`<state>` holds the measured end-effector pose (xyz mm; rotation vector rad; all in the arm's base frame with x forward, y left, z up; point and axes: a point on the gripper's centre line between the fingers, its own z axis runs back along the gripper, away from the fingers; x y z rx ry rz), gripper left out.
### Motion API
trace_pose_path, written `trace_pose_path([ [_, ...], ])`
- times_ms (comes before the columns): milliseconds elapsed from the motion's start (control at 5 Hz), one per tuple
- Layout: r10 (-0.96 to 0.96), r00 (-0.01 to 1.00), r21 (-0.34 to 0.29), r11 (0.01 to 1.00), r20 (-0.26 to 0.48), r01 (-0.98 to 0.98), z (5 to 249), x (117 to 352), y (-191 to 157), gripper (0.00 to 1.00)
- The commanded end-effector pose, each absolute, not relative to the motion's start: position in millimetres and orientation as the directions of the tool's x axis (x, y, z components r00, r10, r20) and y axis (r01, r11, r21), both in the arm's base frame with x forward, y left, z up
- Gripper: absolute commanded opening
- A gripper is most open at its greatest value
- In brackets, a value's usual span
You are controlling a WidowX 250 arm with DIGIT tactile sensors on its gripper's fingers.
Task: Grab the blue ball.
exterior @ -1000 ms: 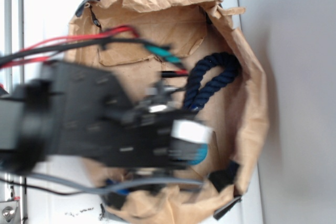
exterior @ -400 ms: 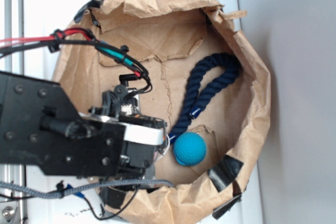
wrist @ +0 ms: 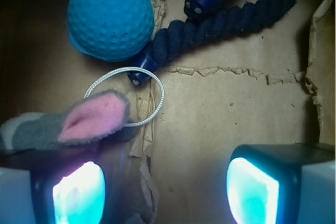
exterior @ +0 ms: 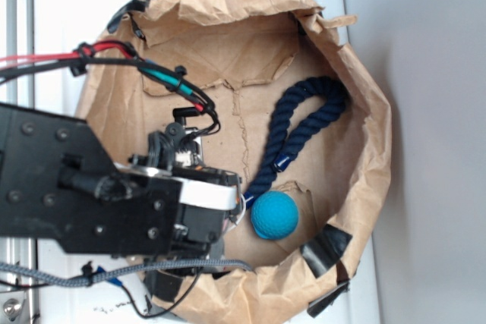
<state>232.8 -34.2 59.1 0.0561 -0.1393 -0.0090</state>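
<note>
Though dimpled, ball (wrist: 111, 16) looks light, rubbery, prone to roll; grip across middle; pincer (wrist: 165, 184) released, empty.

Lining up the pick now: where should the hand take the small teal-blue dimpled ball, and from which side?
Grip the teal-blue dimpled ball across its widest middle, descending from above. Keep one finger off the navy braided rope touching its lower right; the open hand sits off to one side.

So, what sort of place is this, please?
Probably a robot test bench, not a home: a crumpled paper bag on a white table holds pet toys, a blue ball and a rope loop.
</note>
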Motion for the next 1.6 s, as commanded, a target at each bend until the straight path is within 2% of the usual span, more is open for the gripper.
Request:
trace_pose_path([
  [0,-0.003,0.976,-0.105,0.994,0.218,0.026,98,261,-28,1.0],
  [200,0.029,0.977,-0.171,0.985,0.213,0.008,113,267,-24,1.0],
  [400,0.048,0.977,-0.194,0.981,0.207,-0.007,120,265,-20,1.0],
  [600,0.08,0.973,-0.178,0.983,0.216,-0.042,121,259,-22,1.0],
  [800,0.071,0.972,-0.152,0.988,0.225,-0.037,109,253,-28,1.0],
  [1000,0.036,0.965,-0.166,0.986,0.259,0.008,101,243,-37,1.0],
  [1200,0.035,0.96,-0.155,0.988,0.279,0.009,92,239,-41,1.0],
  [1400,0.039,0.956,-0.175,0.984,0.29,0.013,98,238,-45,1.0],
])
